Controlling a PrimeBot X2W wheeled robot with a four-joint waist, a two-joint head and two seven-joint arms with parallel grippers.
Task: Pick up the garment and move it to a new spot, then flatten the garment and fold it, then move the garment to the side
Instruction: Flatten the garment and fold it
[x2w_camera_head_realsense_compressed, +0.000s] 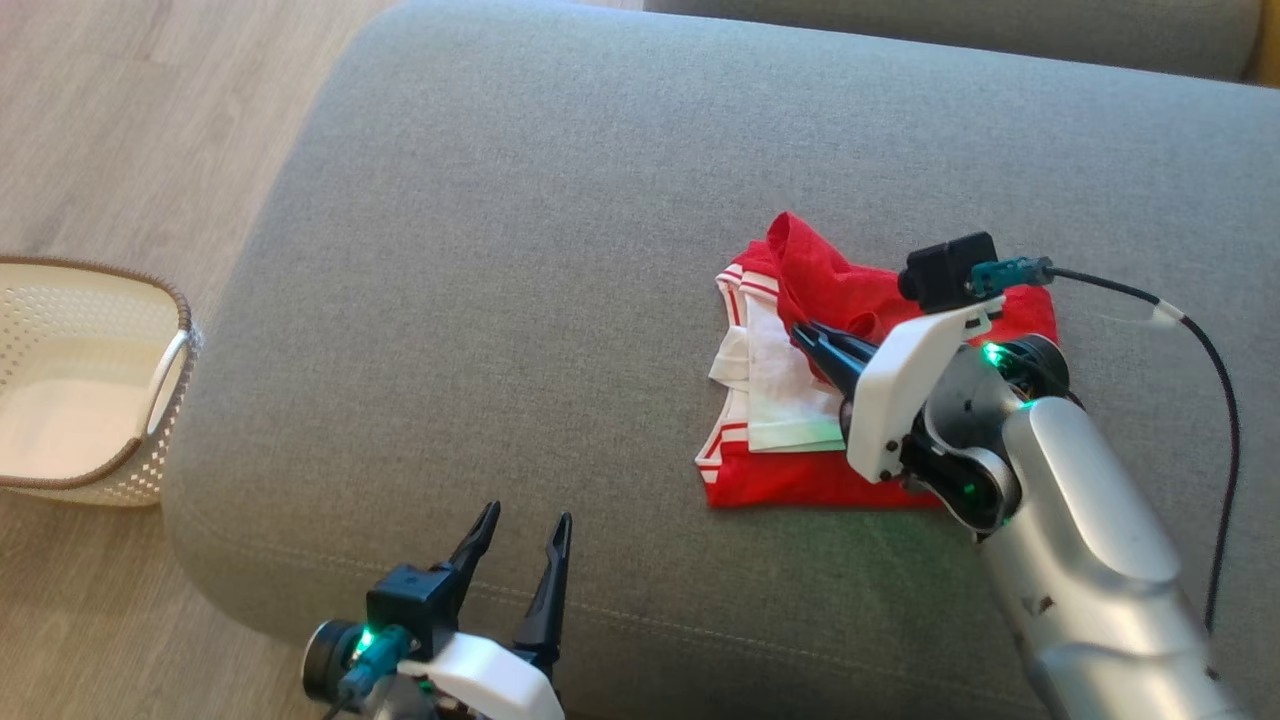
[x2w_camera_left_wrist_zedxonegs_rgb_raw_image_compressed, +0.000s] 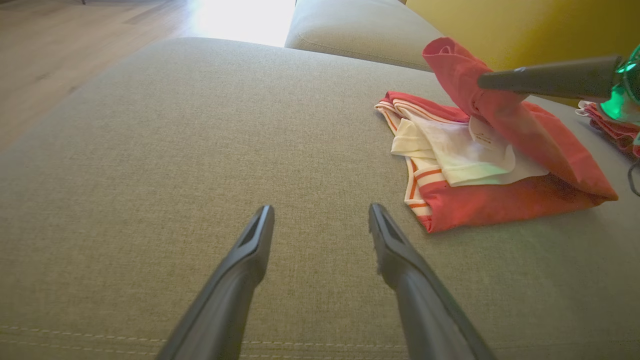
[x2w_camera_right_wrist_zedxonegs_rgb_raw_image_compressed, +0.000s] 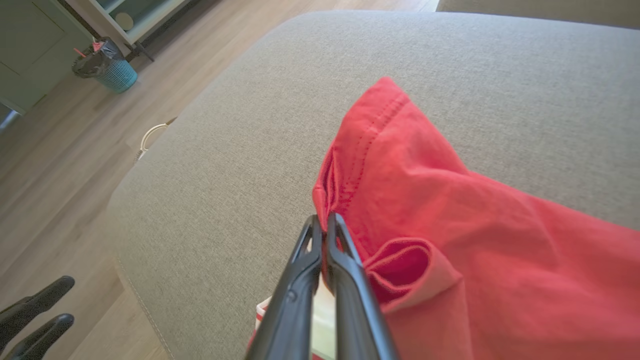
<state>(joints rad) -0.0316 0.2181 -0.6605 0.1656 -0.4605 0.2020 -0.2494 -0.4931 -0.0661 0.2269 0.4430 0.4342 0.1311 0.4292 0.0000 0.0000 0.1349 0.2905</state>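
The right gripper (x2w_camera_right_wrist_zedxonegs_rgb_raw_image_compressed: 324, 222) is pinching a lifted flap of the red-and-white garment (x2w_camera_head_realsense_compressed: 790, 480) lying on the grey sofa cushion (x2w_camera_head_realsense_compressed: 500, 250), seemingly mid-fold; the left gripper (x2w_camera_head_realsense_compressed: 527, 520) is hovering nearby, spread wide.

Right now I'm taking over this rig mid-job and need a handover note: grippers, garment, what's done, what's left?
Right gripper: shut on a lifted red edge of the garment.
Left gripper: open, empty, over the sofa cushion, apart from the garment.
Garment: partly folded on the cushion's right half.
Done: fold under way.
Left: lay the edge down, finish folding, move it aside.
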